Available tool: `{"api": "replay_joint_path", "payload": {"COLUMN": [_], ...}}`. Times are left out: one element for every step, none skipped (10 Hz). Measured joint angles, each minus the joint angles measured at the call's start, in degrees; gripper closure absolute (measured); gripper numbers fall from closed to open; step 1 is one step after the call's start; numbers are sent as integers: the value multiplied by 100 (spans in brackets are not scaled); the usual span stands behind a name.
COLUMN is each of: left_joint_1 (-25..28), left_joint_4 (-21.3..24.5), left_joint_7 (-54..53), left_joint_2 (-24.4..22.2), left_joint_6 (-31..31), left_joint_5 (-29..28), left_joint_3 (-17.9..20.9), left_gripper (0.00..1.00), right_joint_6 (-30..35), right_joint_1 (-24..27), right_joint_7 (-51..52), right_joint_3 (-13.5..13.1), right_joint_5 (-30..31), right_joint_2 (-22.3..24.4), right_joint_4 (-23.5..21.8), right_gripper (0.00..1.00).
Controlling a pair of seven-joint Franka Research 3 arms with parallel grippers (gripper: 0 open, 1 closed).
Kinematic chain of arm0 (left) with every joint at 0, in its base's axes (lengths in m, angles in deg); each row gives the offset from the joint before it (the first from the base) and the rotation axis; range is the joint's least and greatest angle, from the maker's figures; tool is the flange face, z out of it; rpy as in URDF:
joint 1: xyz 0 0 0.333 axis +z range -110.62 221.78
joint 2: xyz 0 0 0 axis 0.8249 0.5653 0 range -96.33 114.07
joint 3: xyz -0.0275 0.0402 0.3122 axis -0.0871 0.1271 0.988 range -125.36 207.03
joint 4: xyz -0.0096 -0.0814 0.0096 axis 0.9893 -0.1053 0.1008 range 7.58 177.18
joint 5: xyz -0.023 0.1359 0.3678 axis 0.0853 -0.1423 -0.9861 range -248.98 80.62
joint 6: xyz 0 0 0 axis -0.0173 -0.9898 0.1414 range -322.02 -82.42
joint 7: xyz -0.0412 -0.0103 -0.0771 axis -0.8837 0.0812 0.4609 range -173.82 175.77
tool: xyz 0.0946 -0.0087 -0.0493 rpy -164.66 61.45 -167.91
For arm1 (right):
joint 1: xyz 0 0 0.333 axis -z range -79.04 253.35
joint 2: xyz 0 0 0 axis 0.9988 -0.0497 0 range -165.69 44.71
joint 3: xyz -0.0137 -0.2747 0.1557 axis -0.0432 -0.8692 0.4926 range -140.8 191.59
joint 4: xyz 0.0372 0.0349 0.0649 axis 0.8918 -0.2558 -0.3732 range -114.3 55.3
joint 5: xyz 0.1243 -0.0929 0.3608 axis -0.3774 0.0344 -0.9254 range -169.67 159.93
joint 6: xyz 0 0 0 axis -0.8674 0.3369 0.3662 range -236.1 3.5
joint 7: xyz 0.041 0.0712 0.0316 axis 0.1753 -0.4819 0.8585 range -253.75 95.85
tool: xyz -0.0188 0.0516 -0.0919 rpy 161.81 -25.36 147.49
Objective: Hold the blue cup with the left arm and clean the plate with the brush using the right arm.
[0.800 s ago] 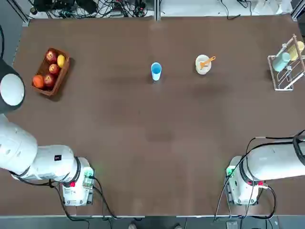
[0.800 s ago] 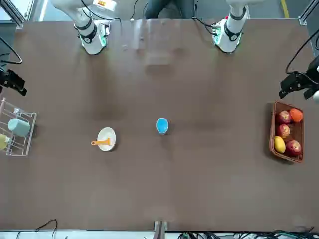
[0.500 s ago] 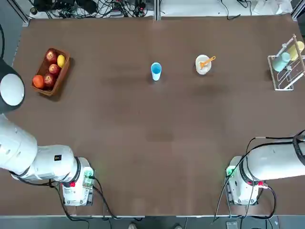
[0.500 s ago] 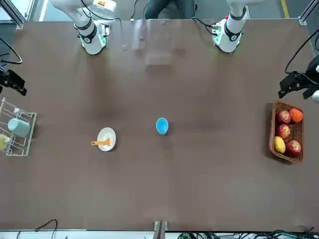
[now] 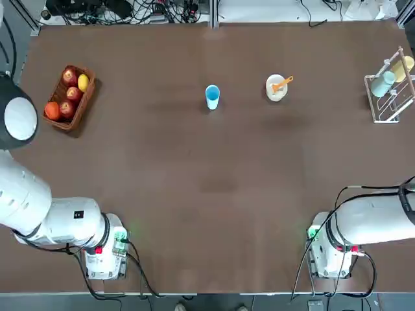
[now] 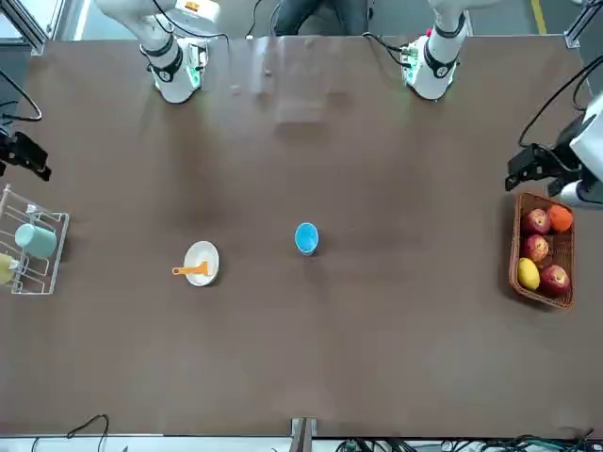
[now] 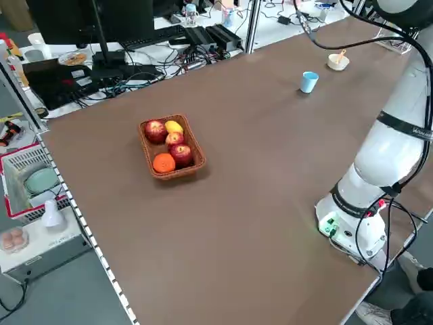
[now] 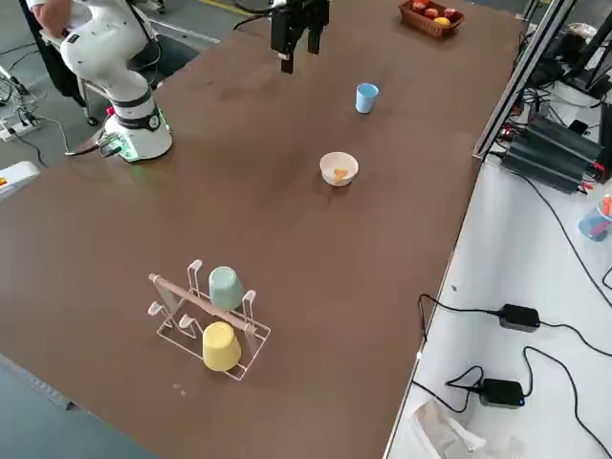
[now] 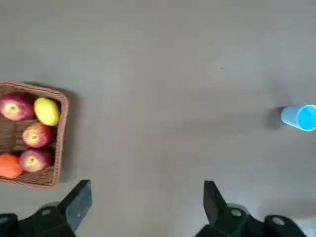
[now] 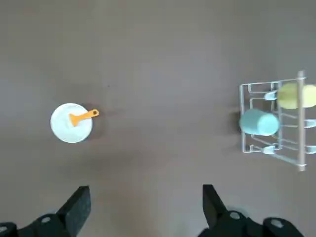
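The small light-blue cup (image 5: pixel 212 96) stands mid-table, well apart from the round cream plate (image 5: pixel 275 89) with the thin orange brush (image 5: pixel 282 83) in it. Left gripper (image 9: pixel 147 200) and right gripper (image 10: pixel 146 203) hang high, wide open, empty.

No text, label, brand, number or sign can be read anywhere in these views; the small dark mark on the left arm (image 5: pixel 78 214) near its base is too small to make out
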Motion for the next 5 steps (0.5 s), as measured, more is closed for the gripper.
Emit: {"api": "replay_joint_path", "payload": {"left_joint_1": [44,108,200,297,315], "left_joint_4": [33,76,105,136,153], "left_joint_7": [0,0,-2,-90,-408], "left_joint_2": [69,175,318,484,676], "left_joint_6": [55,79,83,86,88], "left_joint_5": [306,610,956,1270,1415], "left_joint_3": [4,8,20,23,22], "left_gripper": [0,0,0,0,0], "right_joint_6": [-1,7,17,17,14], "right_joint_1": [297,691,1055,1379,1628], "right_joint_7": [-8,10,32,45,131], "right_joint_3": [-25,-54,-80,-91,-94], "right_joint_5": [-550,-1123,-1677,-2251,-2775], "right_joint_2": [-1,-6,-16,-45,-121], "right_joint_4": [-31,-87,-244,-515,-798], "right_gripper": [0,0,0,0,0]}}
